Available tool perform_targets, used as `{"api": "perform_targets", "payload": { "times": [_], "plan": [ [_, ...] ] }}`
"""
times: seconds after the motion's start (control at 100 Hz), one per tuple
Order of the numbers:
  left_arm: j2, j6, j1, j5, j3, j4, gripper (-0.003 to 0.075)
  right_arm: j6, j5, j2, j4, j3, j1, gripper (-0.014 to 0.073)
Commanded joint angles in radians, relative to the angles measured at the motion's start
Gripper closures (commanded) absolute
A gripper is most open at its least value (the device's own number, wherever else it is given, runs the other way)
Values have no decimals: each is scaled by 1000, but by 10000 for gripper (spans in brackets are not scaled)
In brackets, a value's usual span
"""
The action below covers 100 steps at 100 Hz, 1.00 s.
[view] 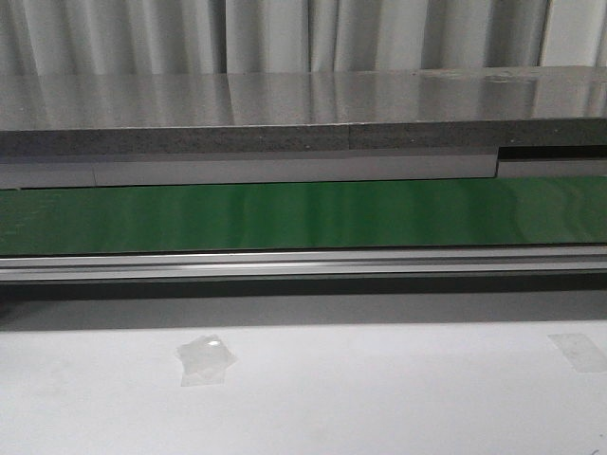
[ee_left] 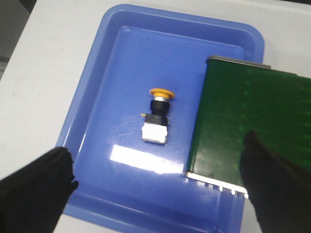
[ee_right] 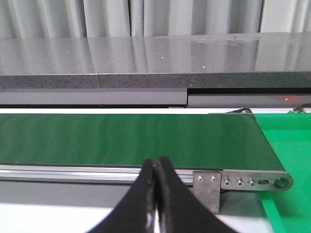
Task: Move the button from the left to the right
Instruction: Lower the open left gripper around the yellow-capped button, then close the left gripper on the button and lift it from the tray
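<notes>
The button point(ee_left: 156, 116) is lying on its side mid-way in the blue tray point(ee_left: 92, 97), looking light and rigid, best gripped across its black body; left fingers point(ee_left: 39, 187) are gaping empty, right fingers point(ee_right: 156, 194) are pressing together empty.

Blue tray point(ee_left: 121, 48), green conveyor belt point(view: 303, 213)

no readable text, labels, brands, numbers or signs anywhere

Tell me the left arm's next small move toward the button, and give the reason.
Probably lower the left gripper straight down over the button. Its fingers are spread wide and above the blue tray, where the button lies on its side, untouched.
</notes>
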Motion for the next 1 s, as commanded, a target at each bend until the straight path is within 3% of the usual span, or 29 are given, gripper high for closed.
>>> {"api": "perform_targets", "payload": {
  "times": [0.0, 0.43, 0.99],
  "plan": [
    [53, 1, 19, -74, -72, -1, 62, -3, -81, -18, -13, -16, 0, 662],
    [356, 1, 31, -185, -155, -5, 62, -3, -81, -18, -13, -16, 0, 662],
    [543, 1, 31, -242, -155, -9, 62, -3, -81, -18, -13, -16, 0, 662]
  ]
}}
